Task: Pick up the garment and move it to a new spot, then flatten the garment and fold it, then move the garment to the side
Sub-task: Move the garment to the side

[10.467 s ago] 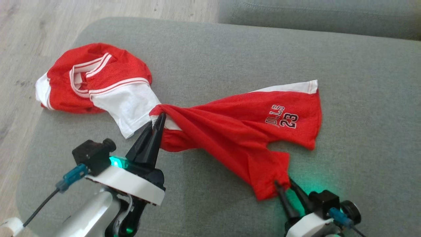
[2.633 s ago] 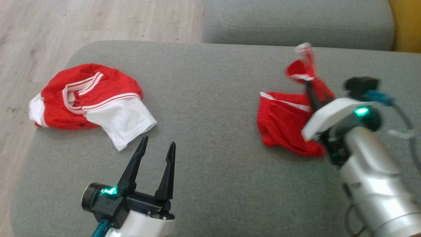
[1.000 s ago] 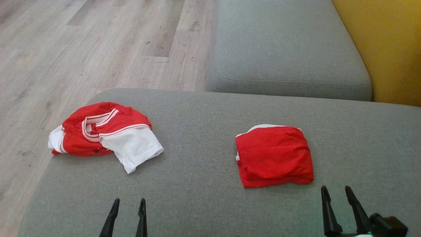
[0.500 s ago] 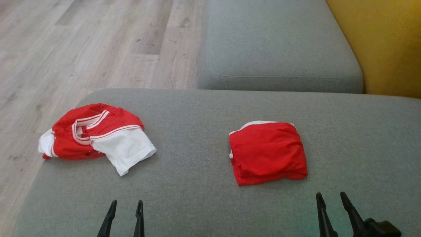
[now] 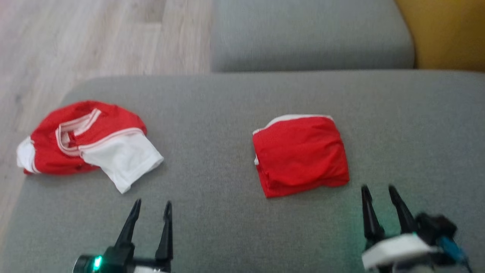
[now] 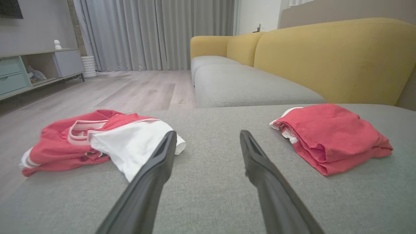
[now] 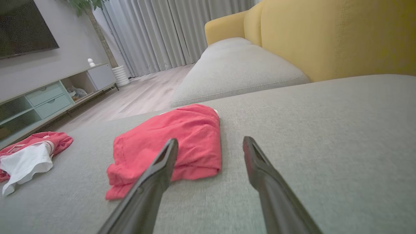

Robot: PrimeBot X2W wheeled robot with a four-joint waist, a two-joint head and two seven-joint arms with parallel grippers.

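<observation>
On the grey cushion (image 5: pixel 235 98) the crumpled garment (image 5: pixel 83 142) at the left edge may slip off. The folded red garment (image 5: pixel 299 155) lies right of centre; a one-sided pinch may undo it. Left tool (image 5: pixel 151 204) and right tool (image 5: pixel 377 187) stand wide, empty.

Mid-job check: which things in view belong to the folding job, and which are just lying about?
Job: folded red garment, lying on the grey cushion; left gripper and right gripper, both open and empty.
Lying about: crumpled red-and-white garment at the cushion's left end; yellow sofa back; low cabinet.
</observation>
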